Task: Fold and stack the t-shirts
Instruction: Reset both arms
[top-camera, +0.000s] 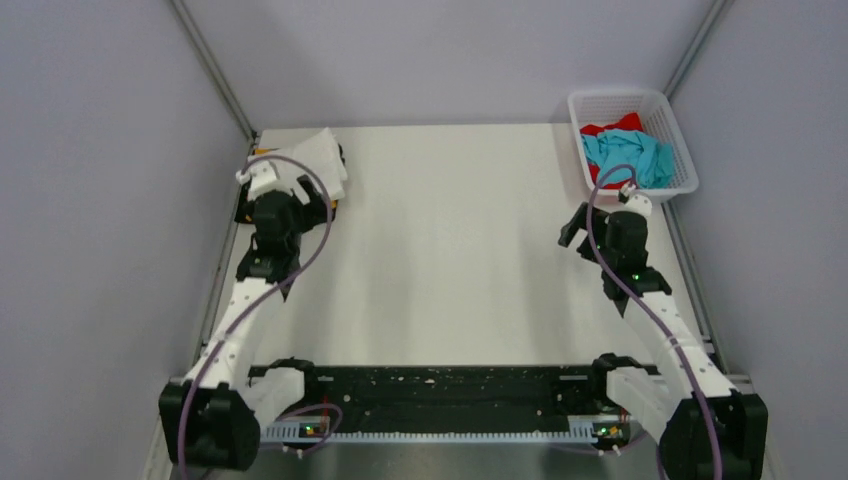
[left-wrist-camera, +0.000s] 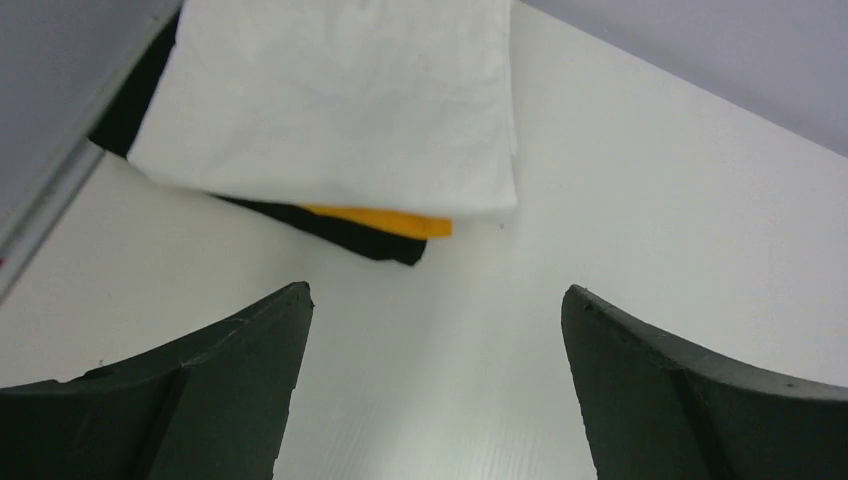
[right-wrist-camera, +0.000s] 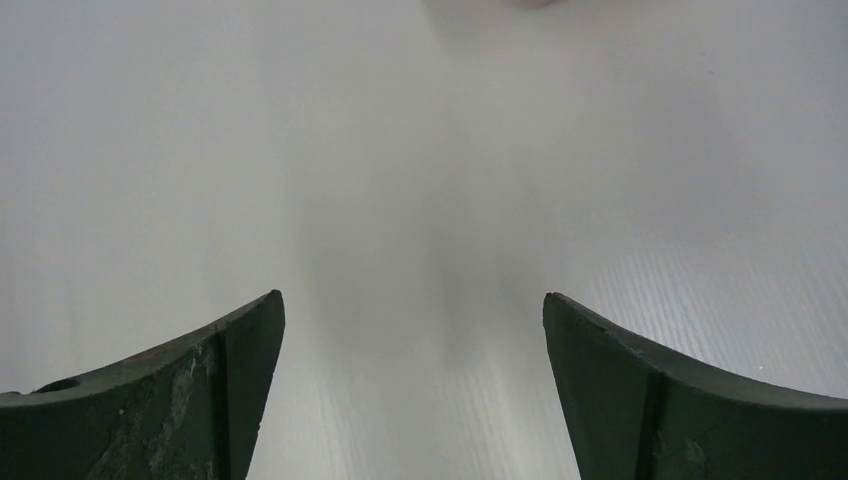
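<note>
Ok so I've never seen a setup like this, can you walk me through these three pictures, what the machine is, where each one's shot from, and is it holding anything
These are two robot arms bolted at the near edge of a white table. The wide picture comes from a fixed camera above and behind them. The other two come from cameras on the wrists, so the dark curved shapes at the bottom are each arm's own fingers.

The left gripper is open and holds nothing. Just beyond it lies a stack of folded t-shirts: a white t-shirt on top, an orange t-shirt under it and a black t-shirt lowest.

The right gripper is also open and empty, looking at bare table. At the far right corner a white mesh basket holds a crumpled teal t-shirt and a red t-shirt, not yet folded.
</note>
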